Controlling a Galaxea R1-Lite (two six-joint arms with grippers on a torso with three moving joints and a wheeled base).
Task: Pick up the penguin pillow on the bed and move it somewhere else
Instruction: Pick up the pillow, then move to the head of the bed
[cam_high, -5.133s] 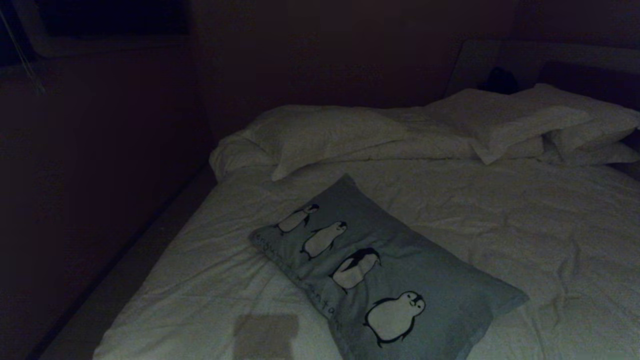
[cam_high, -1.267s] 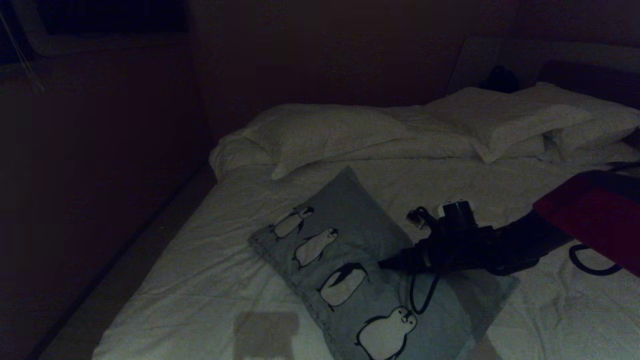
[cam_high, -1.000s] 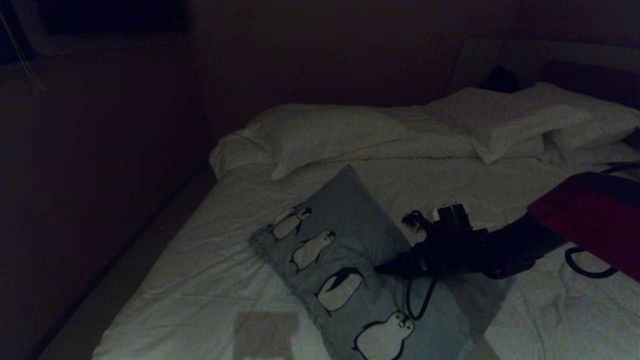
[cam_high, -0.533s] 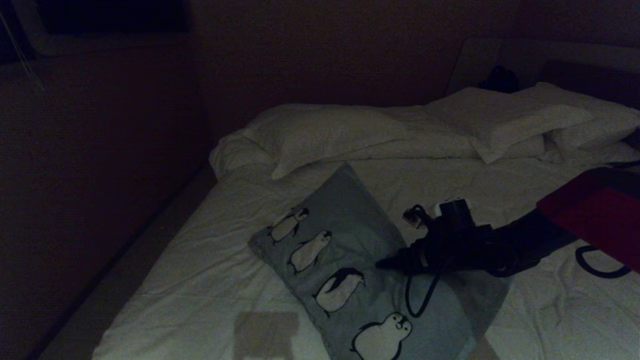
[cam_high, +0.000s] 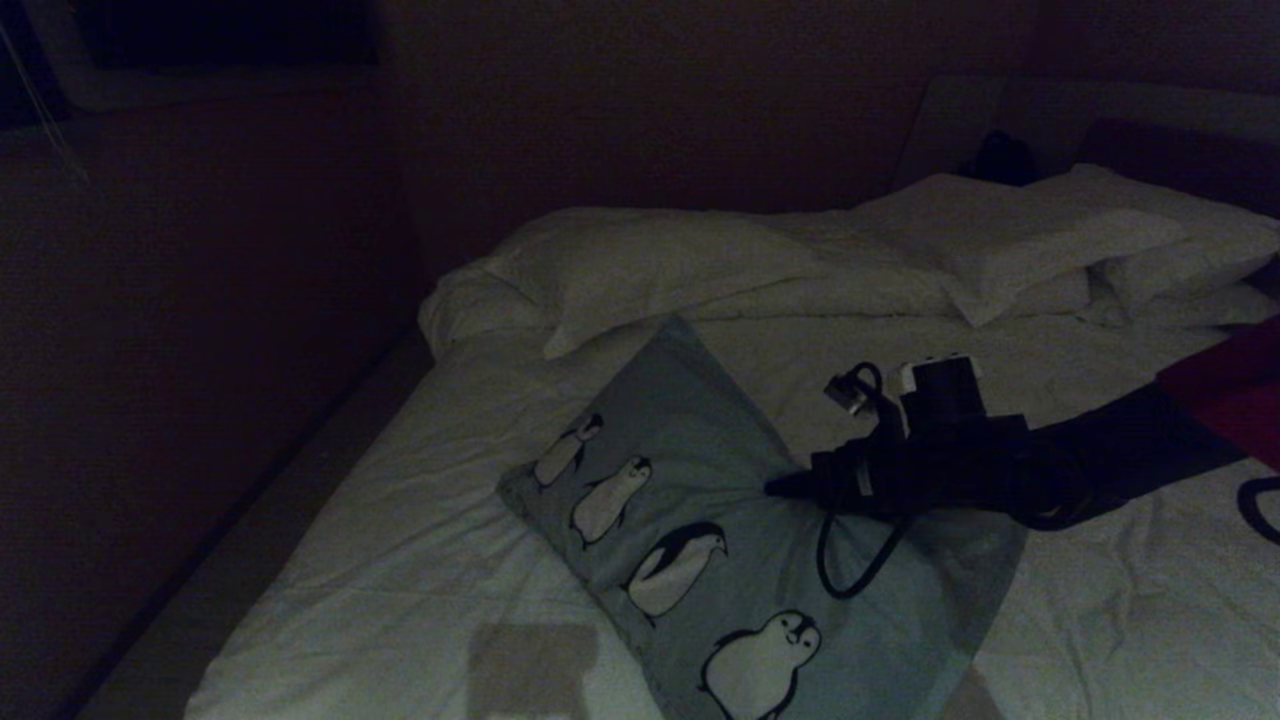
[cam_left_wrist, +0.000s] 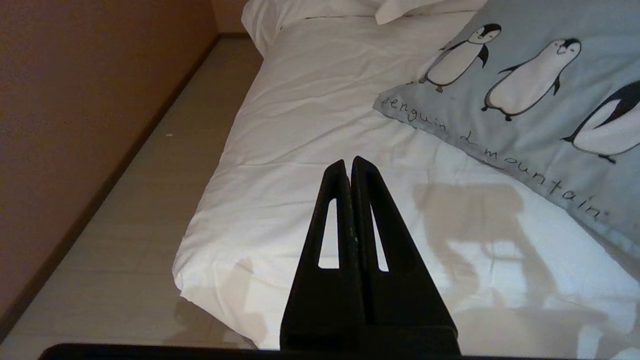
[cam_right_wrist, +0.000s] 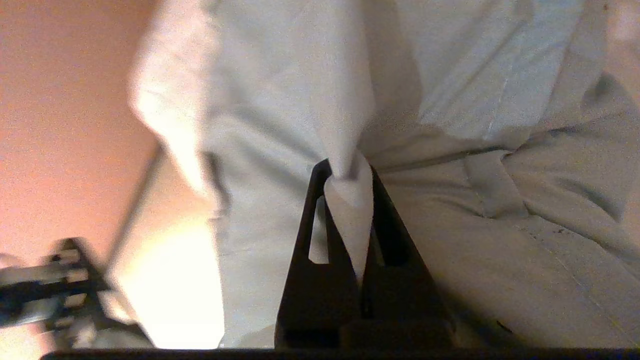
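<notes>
Penguin pillow (cam_high: 760, 560) on the bed (cam_high: 1100, 600), wall (cam_high: 200, 300) alongside

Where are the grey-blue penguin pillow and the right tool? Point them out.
Grey-blue rectangular penguin pillow (cam_high: 700, 450): head view, plain upper cloth.
Black right tool (cam_high: 775, 487): head view, shut tips pinching the pillow's cloth.

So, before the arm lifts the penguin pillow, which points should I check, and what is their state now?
1. Right gripper shut on a pinch of the penguin pillow fabric: ok.
2. Fabric bunched between the fingers: ok.
3. Grip strong enough for the whole pillow: cannot tell.
4. Pillow clear of the white pillows: ok.
5. Left gripper shut, apart from the pillow, above the bed edge: ok.
6. Loose cable hanging over the pillow, may snag: cannot tell.
</notes>
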